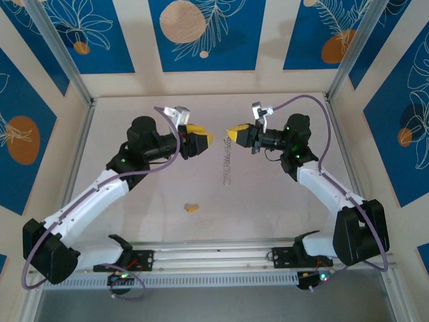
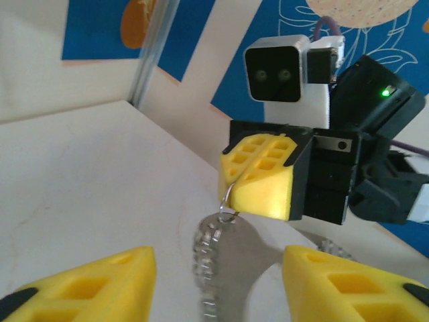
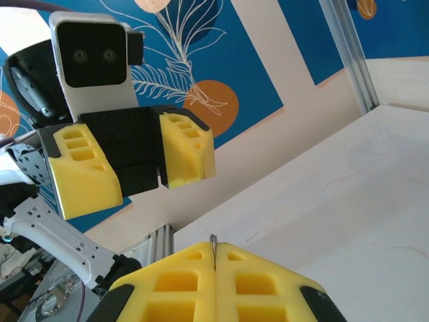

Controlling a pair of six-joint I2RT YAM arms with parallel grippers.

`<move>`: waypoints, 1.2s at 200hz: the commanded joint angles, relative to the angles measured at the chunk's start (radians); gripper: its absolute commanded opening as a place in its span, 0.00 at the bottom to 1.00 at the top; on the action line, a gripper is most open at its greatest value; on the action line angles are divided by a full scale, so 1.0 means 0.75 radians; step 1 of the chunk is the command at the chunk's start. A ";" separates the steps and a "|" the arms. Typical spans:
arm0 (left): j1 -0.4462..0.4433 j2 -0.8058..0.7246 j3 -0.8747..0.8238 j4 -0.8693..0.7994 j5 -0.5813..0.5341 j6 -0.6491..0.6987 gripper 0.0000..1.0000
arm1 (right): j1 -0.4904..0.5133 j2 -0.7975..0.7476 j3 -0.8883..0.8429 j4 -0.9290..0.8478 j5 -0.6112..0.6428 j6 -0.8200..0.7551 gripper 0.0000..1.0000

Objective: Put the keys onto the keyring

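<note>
Noted the right hand (image 2: 234, 184) pinched shut on the keyring (image 2: 244, 258) by its thin wire, dangling at frame centre; left hand (image 3: 142, 168) half-wide, empty, facing it. The key (image 1: 192, 208) lay on the bench (image 1: 268, 201), lower centre. I judged a careless nudge could swing the keyring or strip it free.

Overhead from behind, close wrist views, left hand (image 3: 139, 173) facing right hand (image 2: 259, 176)

Bright, even overhead light, faint soft shadows on the table (image 1: 268, 201). Top view soft; wrist views blur the closest foreground — mild wide-angle edge bending.
</note>
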 commanded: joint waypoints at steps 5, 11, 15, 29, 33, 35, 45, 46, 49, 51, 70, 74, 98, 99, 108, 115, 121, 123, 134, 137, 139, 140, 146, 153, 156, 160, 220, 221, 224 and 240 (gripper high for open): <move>-0.010 0.030 0.024 0.146 0.148 -0.063 0.47 | 0.013 0.011 -0.051 0.196 -0.032 0.126 0.00; -0.010 0.034 0.015 0.164 0.158 -0.072 0.46 | 0.016 0.010 -0.060 0.208 -0.025 0.133 0.00; -0.010 0.037 0.011 0.176 0.164 -0.078 0.46 | 0.020 0.009 -0.066 0.212 -0.021 0.135 0.00; -0.011 0.042 -0.014 0.230 0.179 -0.099 0.45 | 0.029 0.008 -0.079 0.215 -0.009 0.139 0.00; -0.010 0.044 -0.018 0.241 0.182 -0.105 0.45 | 0.031 0.009 -0.080 0.216 -0.007 0.141 0.00; -0.010 0.045 -0.022 0.246 0.183 -0.108 0.45 | 0.032 0.009 -0.080 0.216 -0.007 0.142 0.00; -0.011 0.052 -0.036 0.271 0.183 -0.116 0.45 | 0.033 0.008 -0.080 0.214 0.003 0.146 0.00; -0.011 0.054 -0.037 0.274 0.184 -0.117 0.45 | 0.034 0.008 -0.080 0.213 0.003 0.147 0.00; -0.011 0.056 -0.043 0.284 0.184 -0.120 0.45 | 0.033 0.010 -0.080 0.216 0.006 0.148 0.00; -0.011 0.058 -0.045 0.291 0.184 -0.122 0.45 | 0.032 0.011 -0.080 0.216 0.008 0.149 0.00; -0.011 0.083 -0.068 0.358 0.185 -0.149 0.44 | 0.032 0.014 -0.078 0.227 0.020 0.162 0.00; -0.012 0.089 -0.071 0.372 0.187 -0.155 0.43 | 0.033 0.012 -0.079 0.232 0.023 0.165 0.00; -0.011 0.114 -0.094 0.437 0.195 -0.194 0.38 | 0.032 0.012 -0.077 0.259 0.032 0.185 0.00; -0.010 0.115 -0.094 0.441 0.196 -0.195 0.38 | 0.032 0.012 -0.077 0.260 0.033 0.187 0.00; -0.010 0.120 -0.105 0.473 0.200 -0.214 0.36 | 0.032 0.011 -0.075 0.267 0.042 0.195 0.00; -0.010 0.122 -0.113 0.500 0.207 -0.224 0.35 | 0.032 0.010 -0.076 0.274 0.050 0.205 0.00; -0.010 0.121 -0.119 0.517 0.211 -0.233 0.34 | 0.034 0.008 -0.077 0.281 0.057 0.212 0.00; -0.010 0.122 -0.119 0.523 0.212 -0.235 0.34 | 0.033 0.008 -0.076 0.282 0.060 0.214 0.00; -0.012 0.123 -0.126 0.542 0.218 -0.244 0.34 | 0.033 0.006 -0.076 0.293 0.072 0.231 0.00; -0.011 0.123 -0.127 0.547 0.219 -0.249 0.33 | 0.032 0.009 -0.076 0.297 0.076 0.235 0.00; -0.013 0.123 -0.128 0.551 0.219 -0.250 0.33 | 0.033 0.008 -0.075 0.300 0.080 0.240 0.00; -0.012 0.123 -0.128 0.551 0.220 -0.252 0.33 | 0.032 0.008 -0.074 0.301 0.082 0.242 0.00; -0.011 0.126 -0.131 0.561 0.221 -0.255 0.32 | 0.035 0.008 -0.073 0.310 0.092 0.253 0.00; -0.014 0.128 -0.136 0.574 0.221 -0.263 0.32 | 0.034 0.010 -0.070 0.321 0.098 0.265 0.00; -0.013 0.127 -0.138 0.580 0.221 -0.266 0.32 | 0.035 0.014 -0.070 0.325 0.100 0.271 0.00; -0.013 0.130 -0.142 0.588 0.221 -0.271 0.32 | 0.034 0.015 -0.067 0.328 0.103 0.276 0.00; -0.013 0.159 -0.156 0.680 0.214 -0.314 0.32 | 0.057 0.039 -0.044 0.373 0.119 0.333 0.00; -0.013 0.159 -0.156 0.681 0.214 -0.316 0.32 | 0.058 0.039 -0.045 0.374 0.118 0.334 0.00; -0.014 0.160 -0.156 0.684 0.215 -0.316 0.32 | 0.059 0.038 -0.043 0.374 0.118 0.334 0.00; -0.014 0.162 -0.158 0.699 0.213 -0.322 0.32 | 0.069 0.036 -0.037 0.374 0.118 0.335 0.00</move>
